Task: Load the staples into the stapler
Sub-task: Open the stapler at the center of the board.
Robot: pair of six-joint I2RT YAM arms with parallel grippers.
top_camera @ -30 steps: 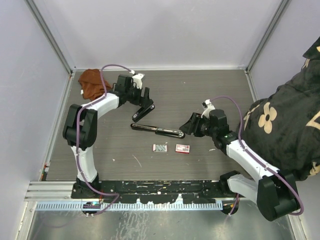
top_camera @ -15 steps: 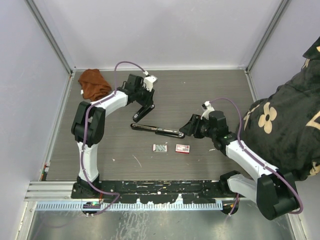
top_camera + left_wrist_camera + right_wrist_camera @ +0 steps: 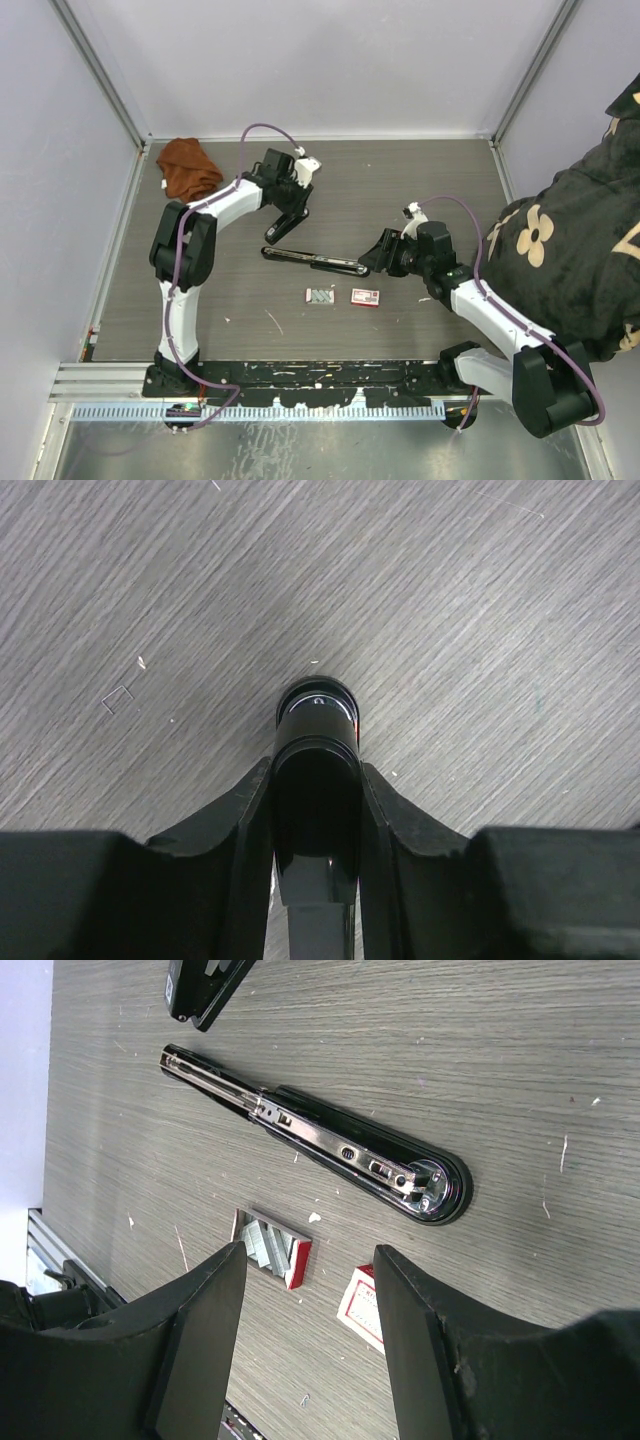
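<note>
- My left gripper (image 3: 315, 772) is closing on the shorter black object by the stapler (image 3: 312, 261) (glossy black).
- I see my right gripper (image 3: 310, 1252) with its fingers apart, empty.
- The staples (image 3: 319, 295) lie at the stapler's 6 o'clock.

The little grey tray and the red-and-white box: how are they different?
The small grey tray is open, showing silvery staple strips; the small red-and-white box shows only its printed face. The tray is grey and shiny; the box is red and white. In the top view the tray lies left of the box, not touching it. Both lie flat on the dark wooden table, untouched by any fingers.
</note>
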